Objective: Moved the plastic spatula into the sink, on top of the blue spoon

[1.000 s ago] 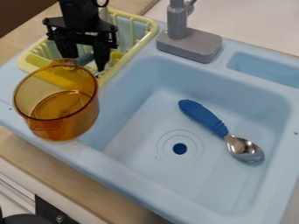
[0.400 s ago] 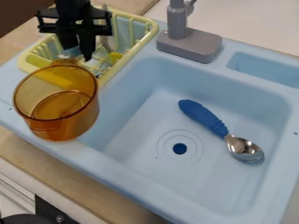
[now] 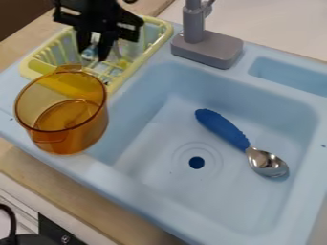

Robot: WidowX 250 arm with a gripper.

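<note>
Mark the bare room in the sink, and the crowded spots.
Bare sink floor lies left of the drain, and between the blue spoon and near rim. Picture left is crowded: amber pot before the yellow rack, gripper over the rack.

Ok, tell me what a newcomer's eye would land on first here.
Probably the see-through amber pot, glowing against the light blue sink on whose left rim it sits. Next, the spoon lying in the basin to the right of the drain, its deep blue ribbed handle ending in a shiny metal bowl. Then the black gripper, dark over the pale yellow dish rack at upper left.
</note>
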